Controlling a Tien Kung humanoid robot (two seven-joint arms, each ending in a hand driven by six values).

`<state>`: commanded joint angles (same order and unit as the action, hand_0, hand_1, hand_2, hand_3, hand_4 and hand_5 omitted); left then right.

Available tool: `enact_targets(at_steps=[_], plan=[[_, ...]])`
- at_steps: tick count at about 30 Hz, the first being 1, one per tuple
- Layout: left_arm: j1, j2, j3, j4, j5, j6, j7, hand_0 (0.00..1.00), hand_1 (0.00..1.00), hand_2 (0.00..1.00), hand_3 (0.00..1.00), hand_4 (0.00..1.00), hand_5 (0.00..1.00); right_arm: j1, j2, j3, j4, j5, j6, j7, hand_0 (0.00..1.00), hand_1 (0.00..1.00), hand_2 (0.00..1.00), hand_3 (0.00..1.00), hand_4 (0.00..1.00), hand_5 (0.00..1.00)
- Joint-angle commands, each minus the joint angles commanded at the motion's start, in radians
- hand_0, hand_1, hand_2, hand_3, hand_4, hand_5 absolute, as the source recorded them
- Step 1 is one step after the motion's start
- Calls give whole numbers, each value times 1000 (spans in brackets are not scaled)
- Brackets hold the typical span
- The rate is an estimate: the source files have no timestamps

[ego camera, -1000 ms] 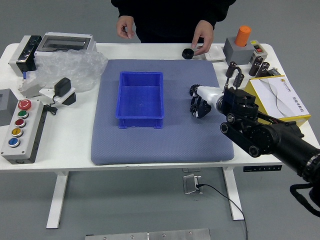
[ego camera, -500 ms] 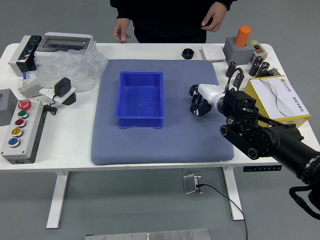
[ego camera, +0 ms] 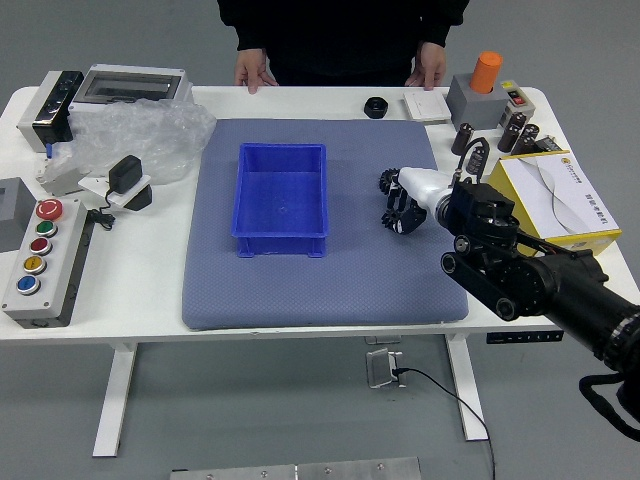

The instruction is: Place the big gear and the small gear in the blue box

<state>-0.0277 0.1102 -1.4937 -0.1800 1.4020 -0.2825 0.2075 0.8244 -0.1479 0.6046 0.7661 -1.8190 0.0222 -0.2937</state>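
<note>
White table [ego camera: 300, 333], blue-grey mat [ego camera: 320, 300] upon it. The blue box [ego camera: 281, 239] sits upright within the mat's edges, left of centre; a band of mat separates it from the robot's right hand [ego camera: 420, 187], positioned inside the mat's right edge. Grip or release: cannot be determined. A black round piece [ego camera: 376, 107], teeth not discernible, lies just beyond the mat's far edge. The person's right hand [ego camera: 254, 70] and left hand [ego camera: 428, 66] are at the table's far edge.
</note>
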Motion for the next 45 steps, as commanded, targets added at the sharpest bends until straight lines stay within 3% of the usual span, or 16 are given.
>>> enact_targets(at_steps=[15,22,23,28,29,45], plan=[[-1,1,-1,0,0,0,0,885,835,835,876,807,336,15,-10,34,21,3,8,-10,656,484,466,476,786,2],[-3,2,-4,0,3,1,-2,885,835,836,876,807,336,23,-18,40,41,7,35,-20,655,485,467,478,773,2],[-3,2,-5,0,3,1,-2,885,836,836,876,807,336,23,-18,40,42,9,45,-22,644,527,563,610,746,110],[-2,2,-4,0,2,1,-1,885,836,836,876,807,336,24,-20,40,48,24,100,-35,644,527,563,610,746,110],[-1,2,-3,0,2,1,-1,885,835,835,876,807,336,25,-21,40,50,27,109,-38,627,577,649,695,851,249],[-3,1,-4,0,2,0,-1,885,835,835,876,807,336,29,-13,35,47,36,132,-50,650,598,659,719,885,290]])
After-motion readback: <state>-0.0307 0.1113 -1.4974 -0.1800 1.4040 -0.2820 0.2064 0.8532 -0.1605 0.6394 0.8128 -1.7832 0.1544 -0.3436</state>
